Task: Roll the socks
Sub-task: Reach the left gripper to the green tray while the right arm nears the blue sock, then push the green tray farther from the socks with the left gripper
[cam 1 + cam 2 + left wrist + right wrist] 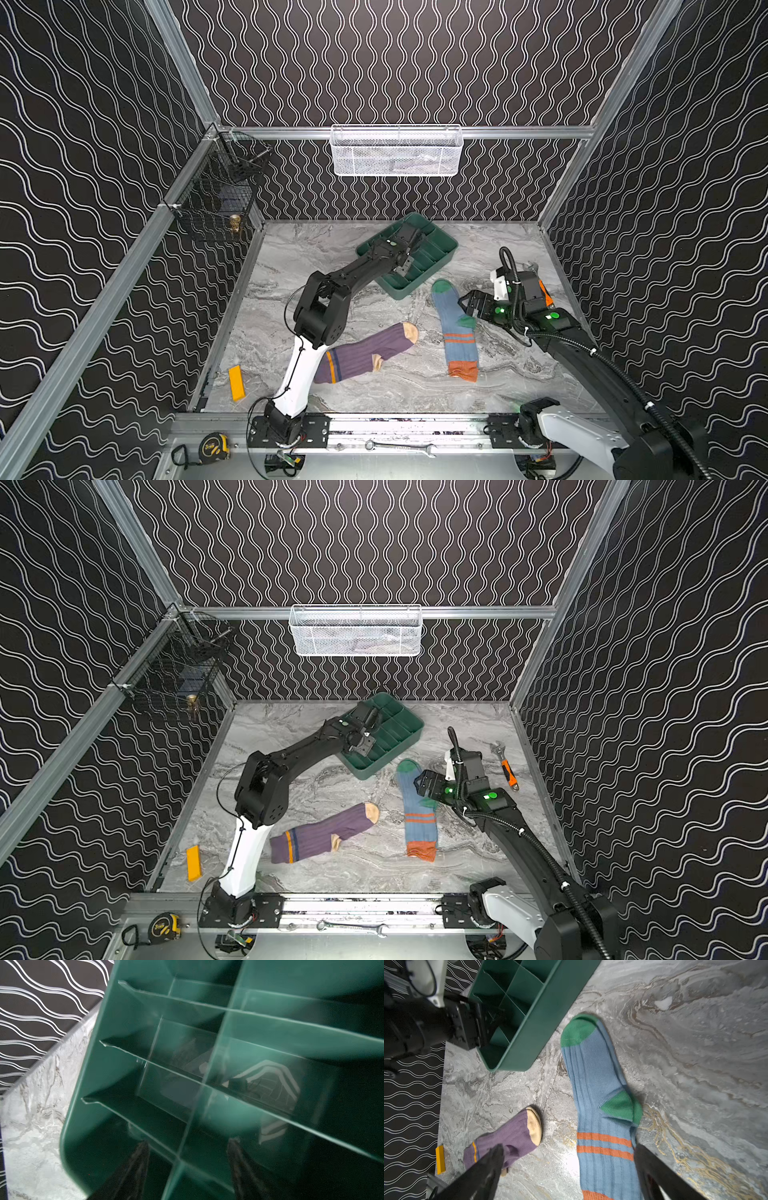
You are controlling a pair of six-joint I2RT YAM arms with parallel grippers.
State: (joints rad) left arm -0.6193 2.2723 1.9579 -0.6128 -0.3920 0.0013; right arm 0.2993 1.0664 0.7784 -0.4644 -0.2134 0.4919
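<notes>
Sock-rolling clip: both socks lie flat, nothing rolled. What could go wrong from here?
1. The left pincer is down in the tray, its fingers either side of a divider. Closing or pulling could drag the tray onto the blue sock, whose toe lies close by.
2. The right pincer is open over the blue sock near its heel. A grab there would likely bunch it, not start a roll.
3. The purple sock lies apart, so pairing needs another move.
</notes>
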